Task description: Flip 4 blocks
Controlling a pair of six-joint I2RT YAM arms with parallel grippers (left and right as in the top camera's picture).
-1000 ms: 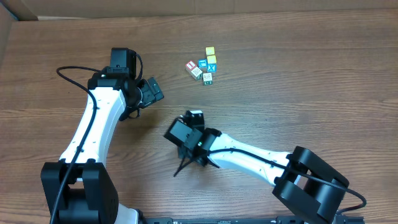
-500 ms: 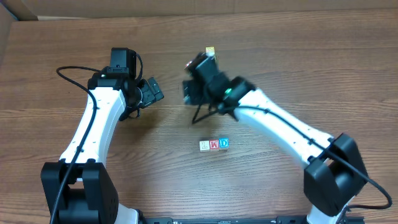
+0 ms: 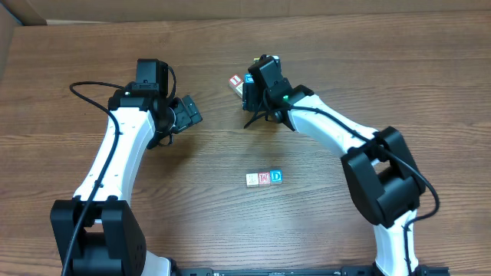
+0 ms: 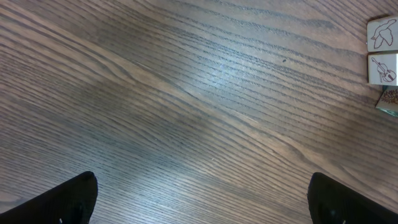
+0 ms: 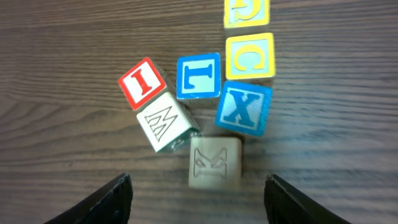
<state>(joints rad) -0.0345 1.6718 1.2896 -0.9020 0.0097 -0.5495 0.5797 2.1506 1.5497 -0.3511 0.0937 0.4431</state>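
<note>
Right arm (image 3: 330,130) swung from tabletop (image 3: 399,61) centre to the far cluster (image 5: 198,78); right fingers (image 5: 115,199) spread, empty, near a cream block (image 5: 215,162). Three blocks (image 3: 265,178) sit in a row mid-surface: cream, red (W, I think), blue D; left fingers (image 4: 71,196) wide, empty.

Packed cluster (image 5: 199,78), touching blocks (image 3: 265,178), seemingly clear tabletop (image 3: 253,146) between

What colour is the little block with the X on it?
The X block is blue; the right wrist view shows it best.
</note>
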